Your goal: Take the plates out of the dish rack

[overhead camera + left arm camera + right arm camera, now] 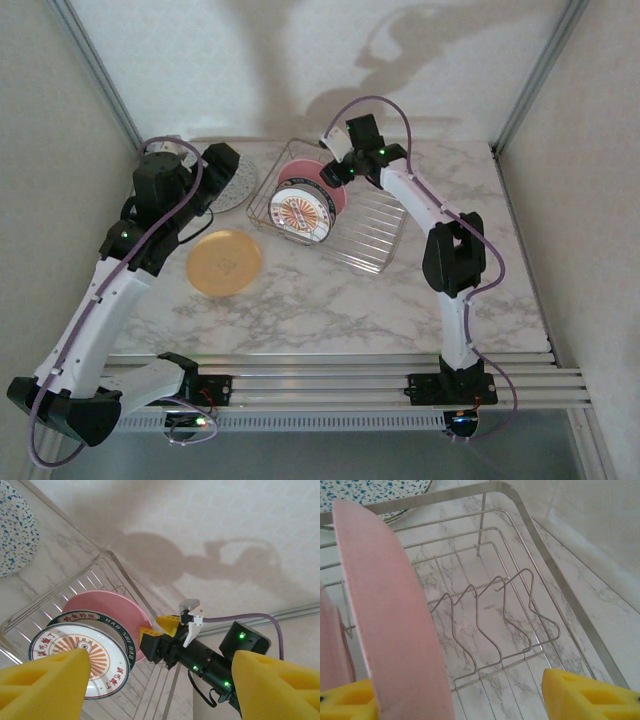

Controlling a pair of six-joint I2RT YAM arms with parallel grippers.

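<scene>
The right tool (467,697), jaws apart, should settle squarely over the top rim of the pink plate (390,620) before closing, then lift straight up, clear of the dish rack (555,580) tines and the neighbouring sunburst plate (300,213). The pink plate stands on edge in the rack, its rim between those jaws and nearer one finger. The left tool (160,677), also apart, hangs beside the rack.
</scene>
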